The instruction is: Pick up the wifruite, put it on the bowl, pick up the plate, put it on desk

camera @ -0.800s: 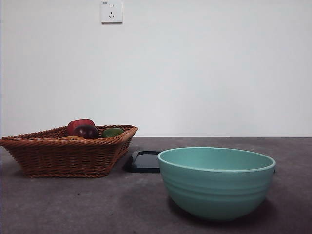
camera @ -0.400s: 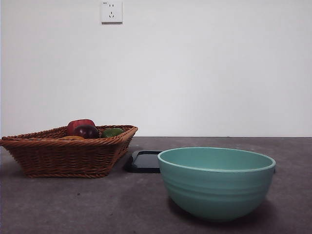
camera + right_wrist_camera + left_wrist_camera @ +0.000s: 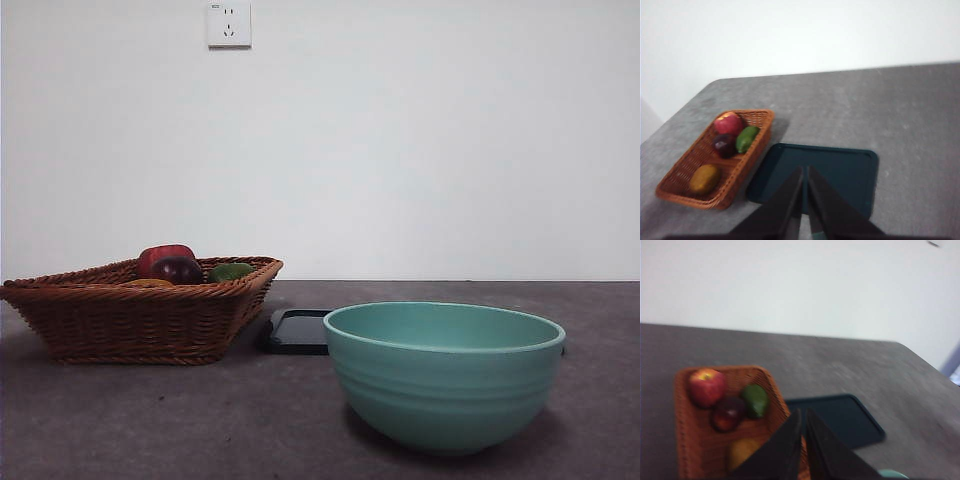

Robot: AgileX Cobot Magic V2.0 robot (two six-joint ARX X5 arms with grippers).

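- Woven brown wicker basket (image 3: 140, 320), rough weave.
- Mint-green bowl (image 3: 445, 380), smooth, faintly ridged, soft sheen.
- Tabletop (image 3: 200, 420), mottled matte grey-brown, stone-like.
- Dark tray (image 3: 815, 175), smooth.

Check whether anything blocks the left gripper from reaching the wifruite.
Nothing visible does. The wifruite lies uncovered in the basket, apart from the other fruit. The left gripper hangs high, short of the basket, jaws shut.
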